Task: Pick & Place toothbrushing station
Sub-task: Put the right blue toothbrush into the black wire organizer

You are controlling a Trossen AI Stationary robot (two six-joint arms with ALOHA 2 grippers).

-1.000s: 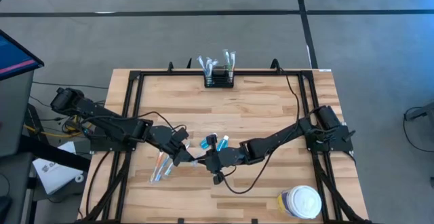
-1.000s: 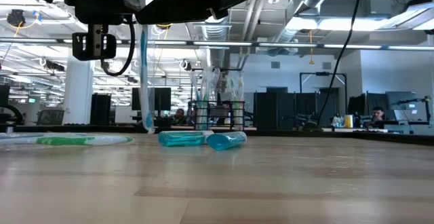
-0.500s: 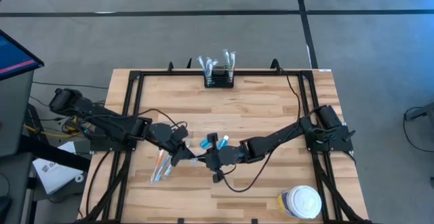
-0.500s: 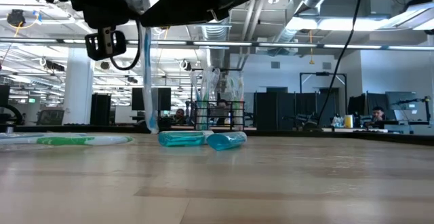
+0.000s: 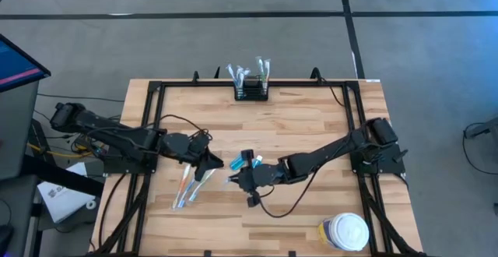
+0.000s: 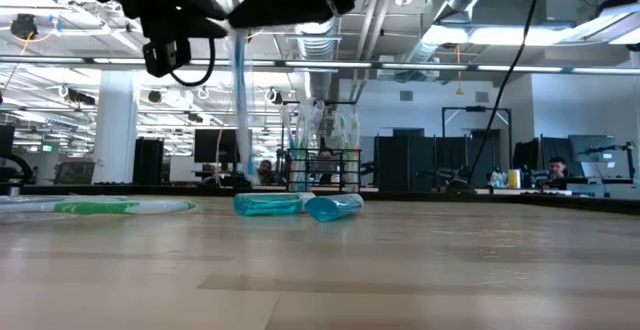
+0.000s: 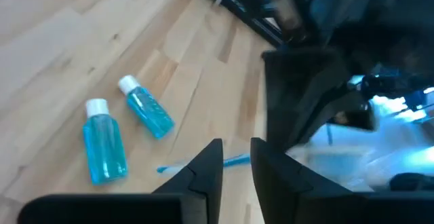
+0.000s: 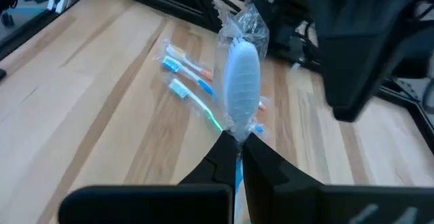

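Note:
My right gripper [image 5: 236, 178] hangs over the table's middle, shut on a plastic-wrapped blue toothbrush [image 8: 241, 81]. The brush stands upright [image 6: 240, 110], its lower end clear of the wood. My left gripper [image 7: 236, 163] is open just left of it, nothing between its fingers; the brush's blue handle [image 7: 237, 160] shows beyond them. Two small blue bottles [image 5: 246, 163] lie on their sides beside the right gripper. The black toothbrushing station [image 5: 251, 92] stands at the far edge with wrapped brushes sticking up out of it. My right gripper pinches the toothbrush between its two fingers at the handle just below the wrapped head [image 8: 235, 141]. The fingers slant down from the table's right side and lie across the brush. The head stands above them, the handle [image 6: 241, 160] hangs below, lifted clear.
Several loose toothbrushes [image 5: 187, 190] lie left of centre, near my left gripper. A round white-lidded jar [image 5: 345, 232] stands at the near right corner. A black frame [image 5: 152, 93] runs along the table's sides and far edge. Bare wood lies between the bottles and the station.
My left gripper has drawn back from the right gripper toward the table's far-left and has rolled. The toothbrush stays upright in the right gripper and has risen a little, shifting slightly sideways with it.

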